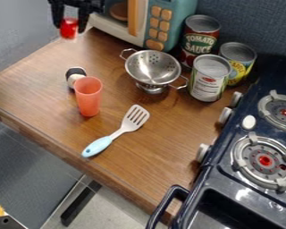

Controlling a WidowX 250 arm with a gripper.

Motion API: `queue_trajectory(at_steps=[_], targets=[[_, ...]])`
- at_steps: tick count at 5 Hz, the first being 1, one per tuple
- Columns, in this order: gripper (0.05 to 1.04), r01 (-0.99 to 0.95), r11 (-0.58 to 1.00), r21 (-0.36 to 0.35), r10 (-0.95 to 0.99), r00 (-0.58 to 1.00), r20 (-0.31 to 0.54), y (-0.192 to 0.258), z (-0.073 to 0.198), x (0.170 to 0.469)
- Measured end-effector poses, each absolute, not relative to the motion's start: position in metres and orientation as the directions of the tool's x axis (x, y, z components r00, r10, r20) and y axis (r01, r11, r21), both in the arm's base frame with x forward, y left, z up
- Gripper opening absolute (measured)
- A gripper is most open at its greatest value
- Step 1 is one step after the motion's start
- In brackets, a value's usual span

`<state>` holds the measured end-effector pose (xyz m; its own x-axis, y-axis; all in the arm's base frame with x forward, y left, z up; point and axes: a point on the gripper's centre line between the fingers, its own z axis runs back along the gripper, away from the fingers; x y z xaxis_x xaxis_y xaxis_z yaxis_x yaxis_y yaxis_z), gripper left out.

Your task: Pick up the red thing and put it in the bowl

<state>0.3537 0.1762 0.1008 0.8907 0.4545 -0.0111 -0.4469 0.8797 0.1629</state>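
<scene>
Red thing (68,29) gripped in my claw (69,27), I hang far left, just beside the toy microwave (159,21).

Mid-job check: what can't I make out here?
In the camera view:
- Red thing: too small to identify.
- End effector: upper part cut off by the top edge.
- Black-and-cream thing: partly hidden by the cup.
- Yellow can: partly hidden by the can in front.
</scene>
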Motion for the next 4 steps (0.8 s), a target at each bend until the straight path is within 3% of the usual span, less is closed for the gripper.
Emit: queue_trajectory(at_steps=[2, 3, 4], targets=[[0.548, 0.017, 0.985, 0.172, -0.020, 1.000, 0.014, 0.155, 0.105, 0.383], [0.548, 0.248, 0.959, 0.138, -0.256, 0.966, 0.047, 0.142, 0.102, 0.394], [0.548, 0.316, 0.942, 0.111, -0.323, 0.945, 0.054, 0.132, 0.108, 0.398]])
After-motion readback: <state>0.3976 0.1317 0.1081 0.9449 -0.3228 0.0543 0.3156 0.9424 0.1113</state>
